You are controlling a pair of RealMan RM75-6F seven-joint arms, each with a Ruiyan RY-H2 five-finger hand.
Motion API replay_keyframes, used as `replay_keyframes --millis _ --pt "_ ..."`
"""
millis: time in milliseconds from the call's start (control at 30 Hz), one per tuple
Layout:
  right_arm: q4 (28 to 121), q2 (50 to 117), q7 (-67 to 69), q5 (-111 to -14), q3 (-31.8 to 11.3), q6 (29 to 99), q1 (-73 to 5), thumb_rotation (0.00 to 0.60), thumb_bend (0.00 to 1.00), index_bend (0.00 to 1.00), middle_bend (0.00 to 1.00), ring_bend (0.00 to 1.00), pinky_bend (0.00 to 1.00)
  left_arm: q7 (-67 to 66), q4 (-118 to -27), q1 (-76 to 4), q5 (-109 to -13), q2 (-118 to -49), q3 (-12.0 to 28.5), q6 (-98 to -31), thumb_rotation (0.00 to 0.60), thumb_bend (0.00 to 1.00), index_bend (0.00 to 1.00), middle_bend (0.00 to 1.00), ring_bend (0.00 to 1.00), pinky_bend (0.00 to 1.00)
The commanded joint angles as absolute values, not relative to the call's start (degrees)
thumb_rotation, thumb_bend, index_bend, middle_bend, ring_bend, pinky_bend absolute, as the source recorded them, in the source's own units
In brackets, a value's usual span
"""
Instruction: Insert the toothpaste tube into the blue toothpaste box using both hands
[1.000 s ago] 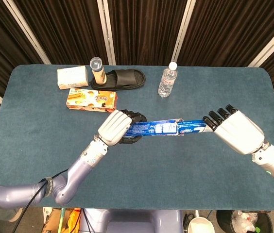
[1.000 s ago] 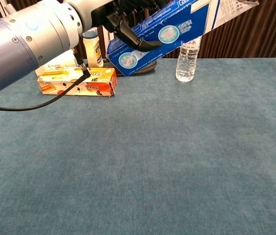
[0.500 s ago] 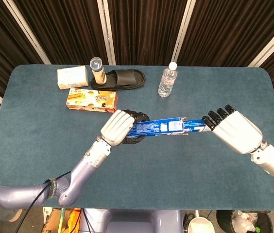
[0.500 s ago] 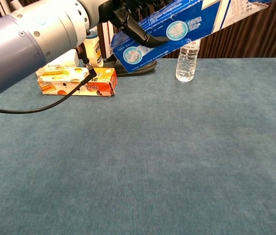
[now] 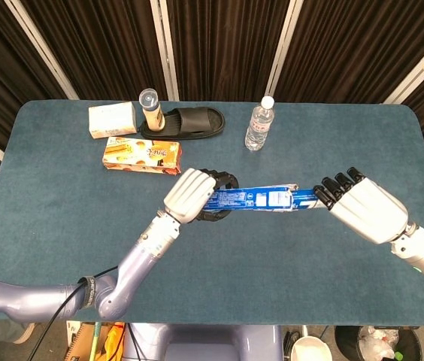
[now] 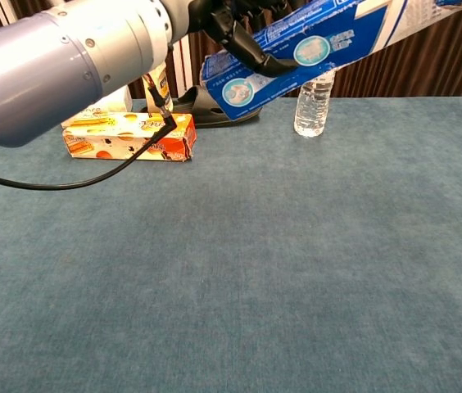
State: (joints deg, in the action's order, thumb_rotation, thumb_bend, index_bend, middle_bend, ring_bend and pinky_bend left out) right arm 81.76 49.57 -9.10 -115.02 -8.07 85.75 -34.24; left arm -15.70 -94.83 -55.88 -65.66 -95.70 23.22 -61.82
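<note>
My left hand (image 5: pixel 194 195) grips the closed end of the blue toothpaste box (image 5: pixel 253 199), which hangs tilted above the table. The box (image 6: pixel 313 51) also fills the top of the chest view, tilted up to the right, with my left hand's fingers (image 6: pixel 243 45) wrapped round it. The toothpaste tube (image 5: pixel 309 201) sticks out of the box's open right end, most of it hidden inside. My right hand (image 5: pixel 362 209) holds the tube's outer end with its dark fingertips (image 5: pixel 336 188).
At the back of the table are a water bottle (image 5: pixel 258 124), a black slipper (image 5: pixel 189 122), a capped jar (image 5: pixel 150 110), a pale box (image 5: pixel 112 119) and an orange snack box (image 5: pixel 141 155). Dark curtains close off the far side.
My left hand and the box have shifted a little to the right. The tube shows less length outside the box's open end than a second ago.
</note>
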Motion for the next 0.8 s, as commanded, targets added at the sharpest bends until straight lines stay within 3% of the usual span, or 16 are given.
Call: replay_keyframes --millis 33,233,400,500,800 --pt "81.3 49.8 -9.0 -115.3 -8.0 86.3 -34.2 0.6 0.56 0.84 0.76 0.71 0.78 -16.0 -94.8 -56.3 -65.1 -96.1 23.4 -61.7 0.6 0.4 0.42 0.55 0.53 0.57" --pt "80.5 50.4 -9.2 -113.8 -8.5 87.9 -33.2 0.6 0.56 0.65 0.72 0.58 0.74 -16.5 -94.6 -57.1 -64.0 -97.2 23.5 -61.8 0.6 0.4 0.42 0.55 0.53 0.57" --pt "80.7 51.1 -9.8 -111.3 -9.0 88.7 -32.0 0.6 0.56 0.39 0.55 0.41 0.56 -16.0 -93.9 -57.0 -64.7 -98.2 23.4 -63.4 0.6 0.4 0.42 0.55 0.53 0.57" --pt "81.0 52.0 -10.9 -110.0 -9.8 90.2 -31.2 0.6 0.56 0.29 0.5 0.35 0.48 -15.3 -92.7 -56.8 -65.5 -99.7 23.6 -65.4 0.6 0.4 0.42 0.55 0.53 0.57" --pt "82.1 53.8 -10.5 -106.6 -11.3 93.3 -29.4 0.6 0.53 0.24 0.48 0.33 0.46 -14.4 -90.6 -57.0 -66.7 -101.1 23.4 -66.5 0.6 0.4 0.42 0.55 0.53 0.57"
